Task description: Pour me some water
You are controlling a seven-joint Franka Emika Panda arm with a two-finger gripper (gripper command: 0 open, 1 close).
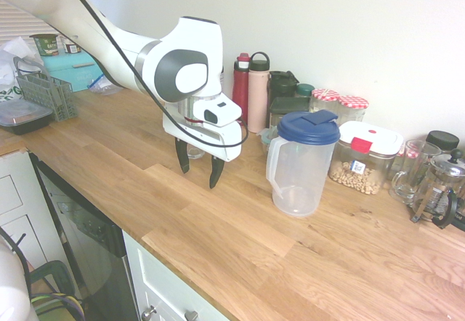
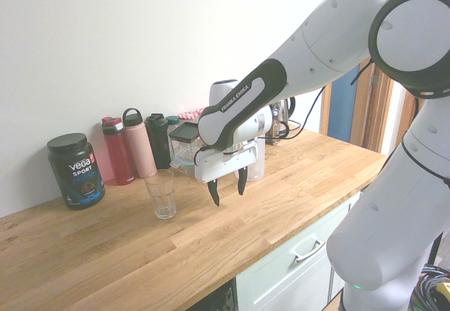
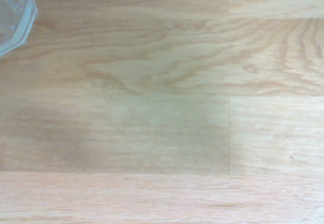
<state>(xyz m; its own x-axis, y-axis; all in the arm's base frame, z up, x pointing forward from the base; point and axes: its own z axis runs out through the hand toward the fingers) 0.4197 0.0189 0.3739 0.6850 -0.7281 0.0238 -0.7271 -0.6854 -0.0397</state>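
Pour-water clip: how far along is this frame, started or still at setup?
Nothing looks done: the drinking glass stands empty on the counter. In hand: nothing; the gripper hangs open above bare wood, between glass and lidded pitcher. Left: grasp the pitcher, carry it over and tip its faint layer of water into the glass.

Translucent plastic jug with blue lid [image 1: 300, 165] on wooden worktop [image 1: 240, 241]; row of bottles behind it, clear faceted drinking glass [image 2: 162, 193] well apart.

Matt wooden counter [image 1: 240, 241], translucent plastic jug [image 1: 299, 172], clear glass [image 2: 162, 193]
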